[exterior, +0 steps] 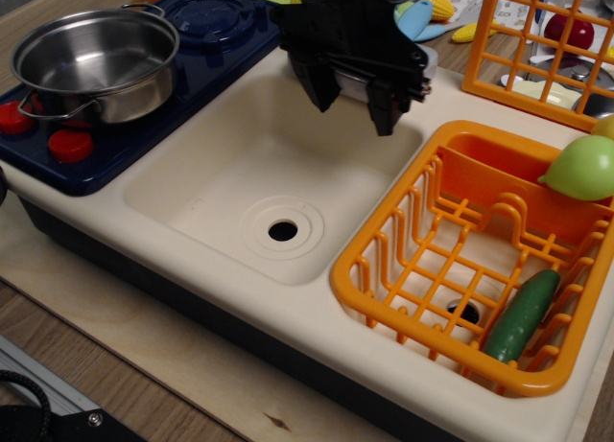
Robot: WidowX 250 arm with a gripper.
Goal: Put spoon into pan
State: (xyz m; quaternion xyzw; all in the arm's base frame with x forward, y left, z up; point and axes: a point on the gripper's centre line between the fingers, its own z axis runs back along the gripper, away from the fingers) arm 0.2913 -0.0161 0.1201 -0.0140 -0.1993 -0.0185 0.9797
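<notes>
The shiny steel pan (96, 63) stands empty on the dark blue toy stove (206, 25) at the far left. My black gripper (353, 114) hangs over the back edge of the cream sink (259, 174), fingers pointing down, open, with nothing between them. A light-blue piece (415, 18), seemingly the spoon, shows just behind the gripper on the back counter; most of it is hidden by the gripper. The gripper is well to the right of the pan.
An orange dish basket (384, 260) at the right holds a green cucumber (523, 315) and a light green fruit (580, 167). An orange rack (508, 44) stands upright at the back right. Toy corn (436, 1) lies behind the gripper. Red knobs (69, 145) sit on the stove front.
</notes>
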